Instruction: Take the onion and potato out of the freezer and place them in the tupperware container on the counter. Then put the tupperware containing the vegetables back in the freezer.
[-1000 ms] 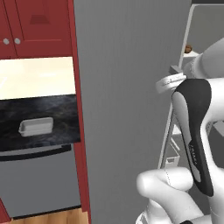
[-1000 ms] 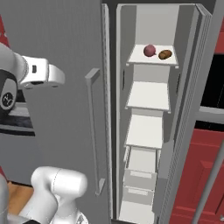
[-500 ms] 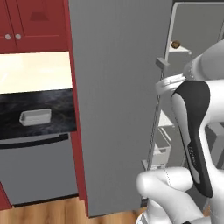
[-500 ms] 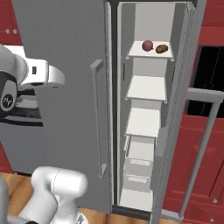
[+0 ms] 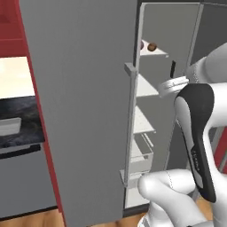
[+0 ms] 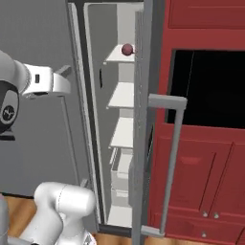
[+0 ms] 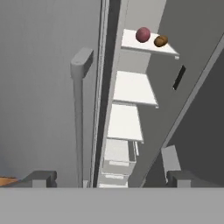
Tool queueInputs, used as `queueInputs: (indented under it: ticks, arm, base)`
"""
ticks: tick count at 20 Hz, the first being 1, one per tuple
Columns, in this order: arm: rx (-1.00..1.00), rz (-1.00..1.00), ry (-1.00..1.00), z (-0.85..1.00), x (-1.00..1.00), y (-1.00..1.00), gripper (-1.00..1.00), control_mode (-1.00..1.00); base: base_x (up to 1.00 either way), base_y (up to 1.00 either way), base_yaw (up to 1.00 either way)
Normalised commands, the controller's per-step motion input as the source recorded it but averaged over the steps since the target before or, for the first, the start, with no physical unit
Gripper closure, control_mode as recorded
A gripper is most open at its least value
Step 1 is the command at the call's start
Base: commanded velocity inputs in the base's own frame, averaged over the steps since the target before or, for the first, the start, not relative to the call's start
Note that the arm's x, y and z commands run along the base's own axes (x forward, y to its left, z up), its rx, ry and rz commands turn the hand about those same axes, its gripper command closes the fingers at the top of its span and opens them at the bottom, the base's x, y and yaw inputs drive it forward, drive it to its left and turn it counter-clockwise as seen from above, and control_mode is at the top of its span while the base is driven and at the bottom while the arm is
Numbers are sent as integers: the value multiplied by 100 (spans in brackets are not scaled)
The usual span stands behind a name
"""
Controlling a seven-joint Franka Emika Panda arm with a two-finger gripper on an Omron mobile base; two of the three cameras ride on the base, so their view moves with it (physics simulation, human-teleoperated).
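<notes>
In the right base view, the freezer (image 6: pixel 122 143) door hides the potato (image 5: pixel 152 46).

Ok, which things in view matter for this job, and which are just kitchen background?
Job things:
- onion, top freezer shelf
- potato, beside it
- freezer, door open
- tupperware container
- counter

Background:
- dark red cabinets
- black oven opening
- wooden floor

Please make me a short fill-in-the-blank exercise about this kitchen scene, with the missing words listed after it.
1. The onion and the potato lie on the ______ shelf of the freezer.
2. The freezer's door stands ______.
3. The tupperware container sits on the ______.
4. The gripper holds ______.

Missing words: top; open; counter; nothing
</notes>
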Motion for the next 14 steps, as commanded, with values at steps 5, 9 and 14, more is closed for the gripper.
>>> queueInputs:
  ticks: [5, 9, 14]
  arm:
    - [0, 0, 0, 0, 0, 0, -100, 100]
    - [0, 0, 0, 0, 0, 0, -100, 100]
    - [0, 0, 0, 0, 0, 0, -100, 100]
  base:
    - [70, -19, -9]
    - [76, -5, -7]
    - [64, -20, -6]
